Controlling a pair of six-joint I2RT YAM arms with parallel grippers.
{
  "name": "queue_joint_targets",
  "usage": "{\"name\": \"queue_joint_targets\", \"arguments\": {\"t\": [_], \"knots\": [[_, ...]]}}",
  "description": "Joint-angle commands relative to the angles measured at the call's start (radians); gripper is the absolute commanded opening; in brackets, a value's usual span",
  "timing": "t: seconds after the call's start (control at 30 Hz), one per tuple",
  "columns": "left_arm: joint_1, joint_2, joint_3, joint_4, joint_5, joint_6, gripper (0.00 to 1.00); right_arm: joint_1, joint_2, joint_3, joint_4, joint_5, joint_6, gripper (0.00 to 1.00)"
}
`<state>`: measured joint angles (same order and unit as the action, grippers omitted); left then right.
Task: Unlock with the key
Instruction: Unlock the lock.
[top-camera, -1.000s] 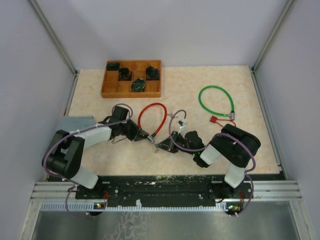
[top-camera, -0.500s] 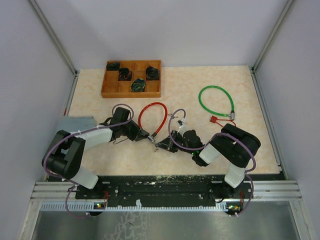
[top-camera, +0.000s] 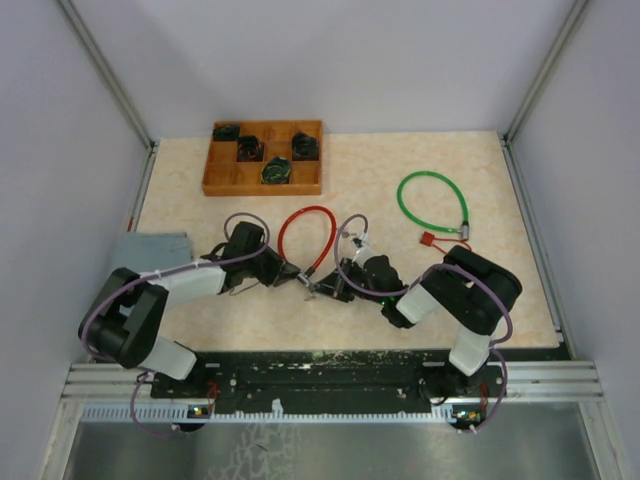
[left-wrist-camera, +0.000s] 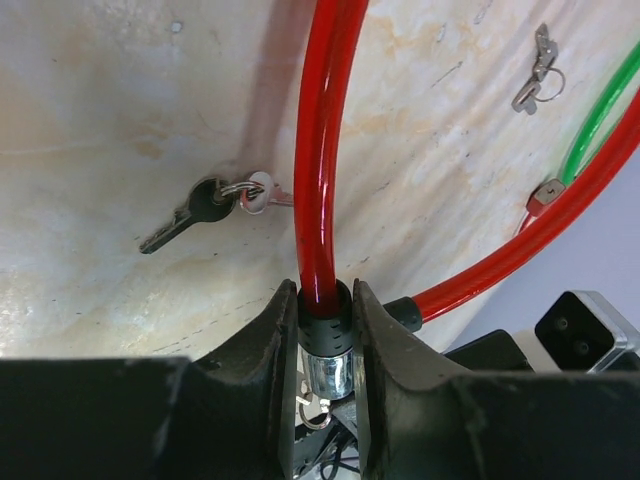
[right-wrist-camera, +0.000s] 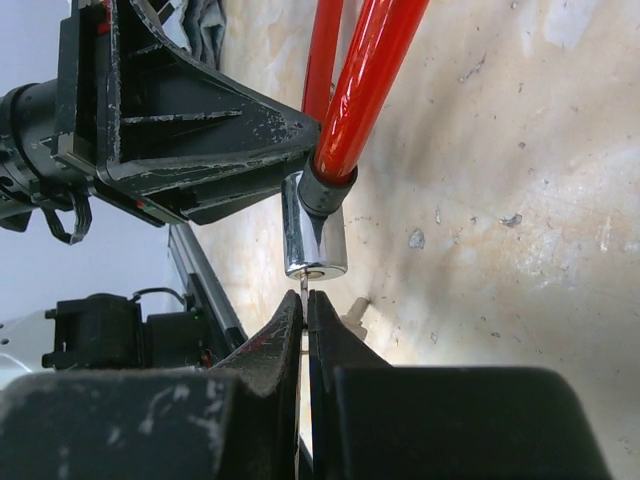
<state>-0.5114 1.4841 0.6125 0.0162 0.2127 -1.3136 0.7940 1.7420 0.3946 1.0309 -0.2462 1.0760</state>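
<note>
The red cable lock (left-wrist-camera: 320, 150) lies looped on the table (top-camera: 400, 290), its chrome barrel (right-wrist-camera: 313, 238) raised off the surface. The key (right-wrist-camera: 303, 288), a thin blade, points straight at the barrel's end face, tip touching.

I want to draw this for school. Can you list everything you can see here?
red cable lock: one, red, middle of the table
green cable lock: one, green, right rear of the table
red tag: one, red, by the green cable lock
wooden tray: one, brown, left rear
dark bundles: four, blackish, in tray compartments
grey cloth: one, grey, left edge
black-headed key: one, beside the red cable
silver key: one, on the table
held key: one, metal, tip at the lock's barrel
table: one, beige
left tool: black, gripping the red cable lock's barrel
right tool: black, pinching the held key
</note>
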Motion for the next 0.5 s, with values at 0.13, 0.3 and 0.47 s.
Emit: {"name": "queue_joint_targets", "arguments": {"t": [0.13,0.3,0.47], "knots": [[-0.026,-0.119,-0.072,0.107,0.173,0.016,0.35,-0.034,-0.05,0.043,0.149,0.075,0.007,0.0],[-0.006,-0.177,-0.135,0.192,0.171,0.02,0.63,-0.033,-0.061,0.029,0.169,0.061,0.022,0.0],[0.003,-0.181,-0.156,0.244,0.193,0.026,0.74,-0.034,-0.049,0.031,0.209,0.036,0.053,0.0]]}}
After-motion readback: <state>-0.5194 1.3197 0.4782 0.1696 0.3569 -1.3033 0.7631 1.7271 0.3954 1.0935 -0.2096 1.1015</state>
